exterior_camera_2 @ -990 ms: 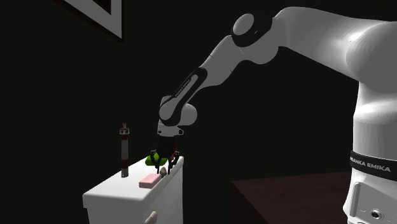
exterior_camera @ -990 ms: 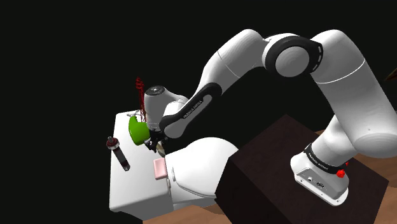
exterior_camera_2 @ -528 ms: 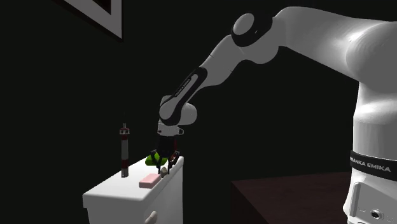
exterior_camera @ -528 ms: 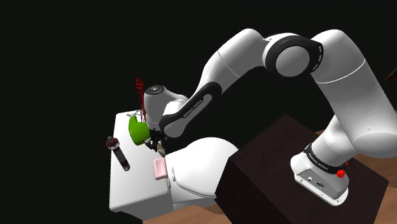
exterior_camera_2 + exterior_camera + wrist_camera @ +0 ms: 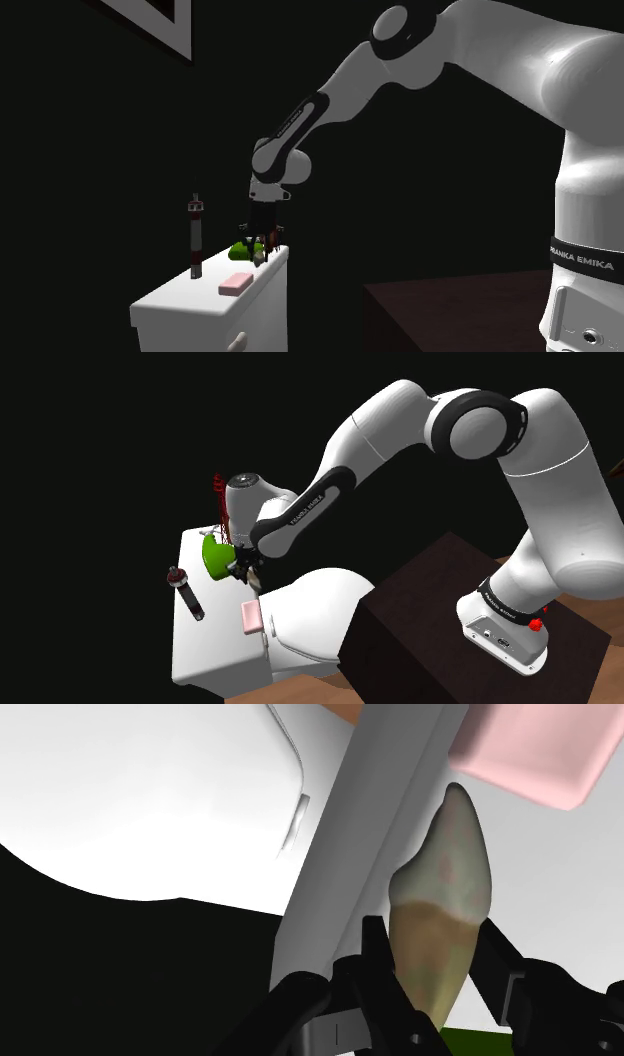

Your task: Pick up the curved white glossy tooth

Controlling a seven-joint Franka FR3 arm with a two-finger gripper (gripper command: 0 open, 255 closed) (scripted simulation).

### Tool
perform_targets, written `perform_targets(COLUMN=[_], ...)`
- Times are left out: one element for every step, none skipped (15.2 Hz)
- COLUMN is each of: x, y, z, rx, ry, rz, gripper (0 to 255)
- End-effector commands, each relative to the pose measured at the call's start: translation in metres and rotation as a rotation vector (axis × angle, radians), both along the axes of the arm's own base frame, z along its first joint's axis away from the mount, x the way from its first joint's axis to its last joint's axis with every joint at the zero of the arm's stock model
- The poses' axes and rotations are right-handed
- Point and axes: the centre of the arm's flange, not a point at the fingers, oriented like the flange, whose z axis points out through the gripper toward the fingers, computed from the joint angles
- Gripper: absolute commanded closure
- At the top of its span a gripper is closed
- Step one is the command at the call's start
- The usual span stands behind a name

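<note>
In the wrist view, the gripper (image 5: 433,944) was seen clenched on the tooth (image 5: 447,874). This pale beige-grey piece was clasped between the two black fingers (image 5: 385,979), with its pointed end directed away from the hand. A pink block (image 5: 535,749) was shown just beyond that point, and the grey edge of the white tank (image 5: 380,834) ran beside the tooth. Whether the tooth was clear of the tank top could not be told.

In the shoulder view, the gripper (image 5: 243,566) was placed left of centre, over the far part of the tank (image 5: 205,652). A green object (image 5: 215,555) lay just beside it, towards the frame's left. The pink block (image 5: 250,616) was set lower, near the tank's right edge, and a dark tool (image 5: 186,592) lay further left. The dark stand (image 5: 450,622) was shown at the lower right.

In the second exterior view, the gripper (image 5: 262,246) was held at the tank's (image 5: 200,315) right end, below centre, with the tool (image 5: 196,235) standing upright to its left.
</note>
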Motion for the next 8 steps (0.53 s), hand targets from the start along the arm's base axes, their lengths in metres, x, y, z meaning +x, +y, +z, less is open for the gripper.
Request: perform_targets(x=[0.000,0.000,0.000,0.000,0.000,0.000,0.000,0.000], y=[0.000,0.000,0.000,0.000,0.000,0.000,0.000,0.000], z=[0.010,0.015,0.020,0.026,0.031,0.036,0.037,0.037], rx=[0.000,0.000,0.000,0.000,0.000,0.000,0.000,0.000], ry=[0.000,0.000,0.000,0.000,0.000,0.000,0.000,0.000], rz=[0.000,0.000,0.000,0.000,0.000,0.000,0.000,0.000], gripper=[255,255,255,255,255,255,255,255])
